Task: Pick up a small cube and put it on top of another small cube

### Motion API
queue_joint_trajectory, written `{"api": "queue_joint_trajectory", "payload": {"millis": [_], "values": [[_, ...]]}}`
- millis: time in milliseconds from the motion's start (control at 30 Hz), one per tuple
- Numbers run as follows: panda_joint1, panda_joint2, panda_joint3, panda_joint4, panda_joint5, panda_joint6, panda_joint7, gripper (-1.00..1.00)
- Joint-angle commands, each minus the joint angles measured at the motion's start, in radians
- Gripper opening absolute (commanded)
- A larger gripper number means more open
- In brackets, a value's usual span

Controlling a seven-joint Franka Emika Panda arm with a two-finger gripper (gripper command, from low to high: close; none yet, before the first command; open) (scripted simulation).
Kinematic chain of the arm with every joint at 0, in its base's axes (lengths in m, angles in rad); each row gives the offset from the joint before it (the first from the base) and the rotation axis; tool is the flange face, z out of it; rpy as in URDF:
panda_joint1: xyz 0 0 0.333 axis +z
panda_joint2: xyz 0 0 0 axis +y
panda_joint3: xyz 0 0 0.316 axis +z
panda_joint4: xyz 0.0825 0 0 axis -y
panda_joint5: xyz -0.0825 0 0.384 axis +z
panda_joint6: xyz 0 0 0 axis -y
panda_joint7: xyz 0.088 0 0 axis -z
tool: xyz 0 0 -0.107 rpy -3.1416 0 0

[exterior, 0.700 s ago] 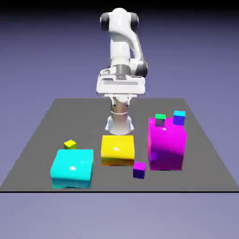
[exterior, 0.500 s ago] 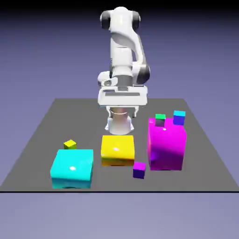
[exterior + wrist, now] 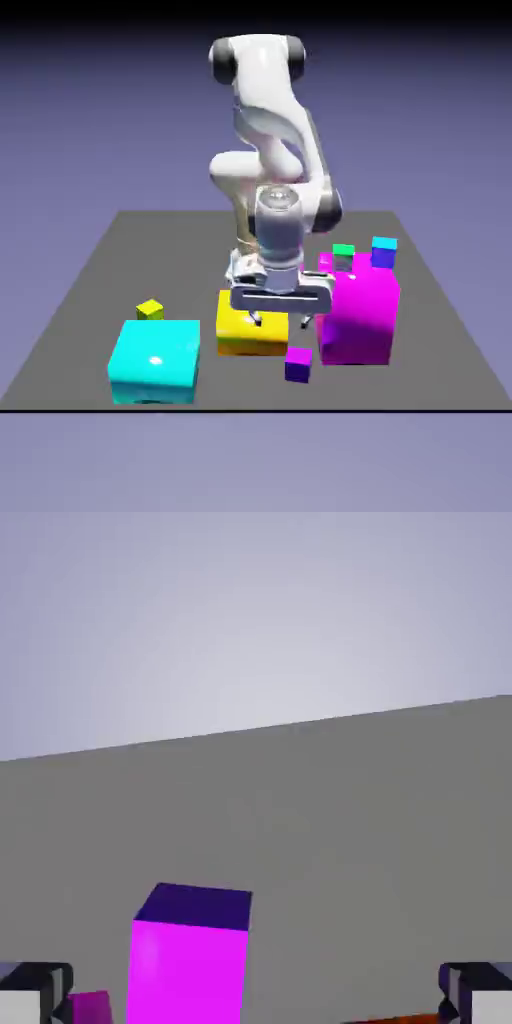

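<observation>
Near the front of the grey surface (image 3: 90, 280), by label:

Small cube: purple (image 3: 297, 364) with a magenta-pink top, resting on the surface, just in front of the gap between the yellow block and the big magenta block, touching neither. The hand view shows it large (image 3: 190, 957) at the bottom, left of the middle, between the two finger tips.

Another small cube: blue with a cyan top (image 3: 383, 252), towards the back on the exterior view's right, seen past the big magenta block's upper far corner. Well apart from the purple cube.

Gripper: white hand (image 3: 281, 320) hanging low above the yellow block's right part, up and to the left of the purple cube in the exterior view. Jaws spread wide, holding nothing; grey finger tips (image 3: 35, 994) sit at the hand view's two lower corners.

Yellow block: large (image 3: 245, 322), middle of the surface, partly hidden by the hand.

Big magenta block: tallest item (image 3: 362, 315), just right of the yellow block.

Green-topped cube: tiny (image 3: 343, 256), seen at the magenta block's top edge, left of the blue cube.

Cyan block: large (image 3: 155, 360), front left in the exterior view.

Yellow cube: tiny (image 3: 150, 310), just behind the cyan block.
</observation>
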Motion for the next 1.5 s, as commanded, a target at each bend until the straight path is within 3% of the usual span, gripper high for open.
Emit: {"api": "queue_joint_trajectory", "payload": {"millis": [0,233,400,433,633,1100,1200,1400,1433,1467], "values": [[-0.006,0.036,0.010,0.026,0.002,-0.036,0.012,0.00],[-0.047,0.269,0.077,0.192,0.014,-0.269,0.092,0.00],[-0.028,0.354,0.065,0.116,0.001,-0.109,0.096,0.00],[-0.028,0.354,0.065,0.116,0.001,-0.109,0.096,-1.00],[-0.031,0.239,0.083,0.208,0.028,-0.270,0.043,-1.00],[0.168,-0.185,0.476,0.345,0.045,-0.841,-0.086,-1.00],[0.158,-0.169,0.486,0.333,0.029,-0.865,-0.034,-1.00],[0.156,-0.214,0.487,0.129,0.052,-0.697,-0.063,-1.00],[0.156,-0.214,0.487,0.129,0.052,-0.697,-0.063,1.00],[0.156,-0.214,0.487,0.129,0.052,-0.697,-0.063,1.00]]}}
